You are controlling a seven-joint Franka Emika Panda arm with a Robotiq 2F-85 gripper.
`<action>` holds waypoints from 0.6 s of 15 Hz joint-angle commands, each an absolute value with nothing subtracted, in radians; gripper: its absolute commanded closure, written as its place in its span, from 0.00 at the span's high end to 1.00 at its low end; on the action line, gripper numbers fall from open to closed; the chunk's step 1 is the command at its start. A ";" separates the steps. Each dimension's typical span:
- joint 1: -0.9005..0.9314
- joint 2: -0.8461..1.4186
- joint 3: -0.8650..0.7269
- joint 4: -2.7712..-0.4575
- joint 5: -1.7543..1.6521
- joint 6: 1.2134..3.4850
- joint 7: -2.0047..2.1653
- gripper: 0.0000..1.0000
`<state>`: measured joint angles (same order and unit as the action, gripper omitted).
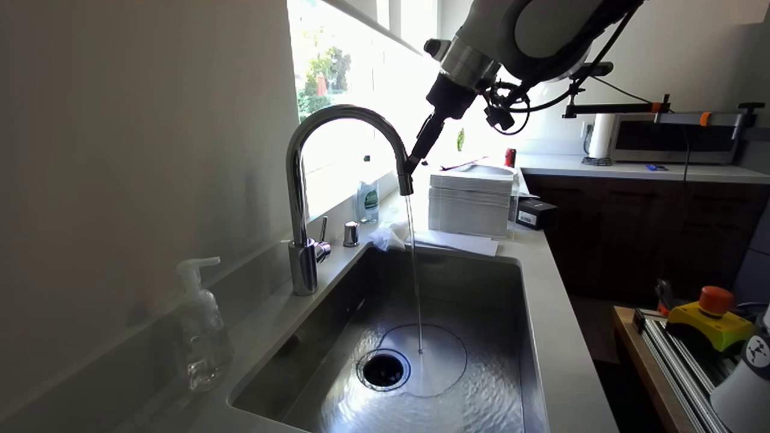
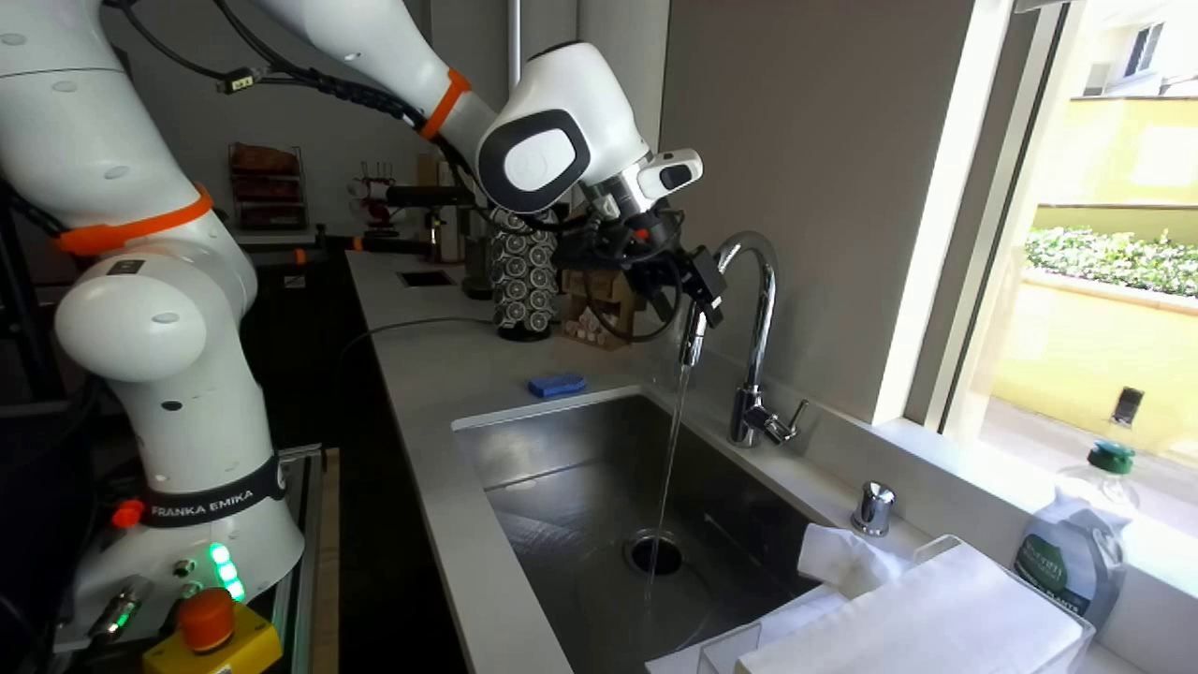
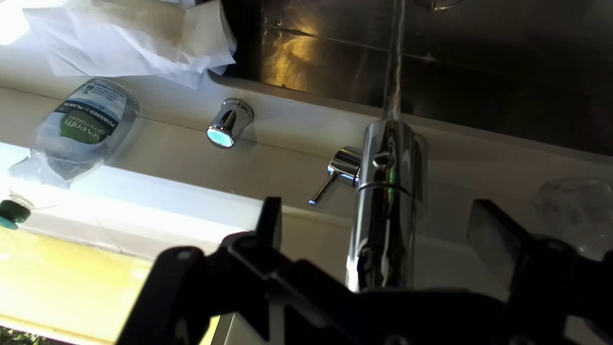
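Fingers [image 3: 494, 237] apart, faucet spout [image 3: 385, 206] between

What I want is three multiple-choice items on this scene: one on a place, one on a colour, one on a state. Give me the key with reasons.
1. Where does the tap stand?
A) On the counter, at the edge of the sink
B) Inside the sink
C) On the floor

2. What colour is the cap of the labelled bottle?
A) Red
B) Yellow
C) Green

3. How does the gripper stand?
A) Shut on the labelled bottle
B) Open
C) Shut, with nothing between

Key
1 A: its base rests on the counter in both exterior views.
2 C: the cap shows green in an exterior view.
3 B: in the wrist view its fingers are wide apart, with the tap's spout showing between them.
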<state>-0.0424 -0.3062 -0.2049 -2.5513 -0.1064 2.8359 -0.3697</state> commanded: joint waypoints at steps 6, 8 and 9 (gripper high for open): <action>0.033 -0.212 -0.298 -2.535 -0.003 2.940 -0.505 1.00; 0.043 -0.196 -0.316 -2.525 0.012 2.946 -0.526 1.00; 0.043 -0.190 -0.324 -2.518 0.015 2.943 -0.535 1.00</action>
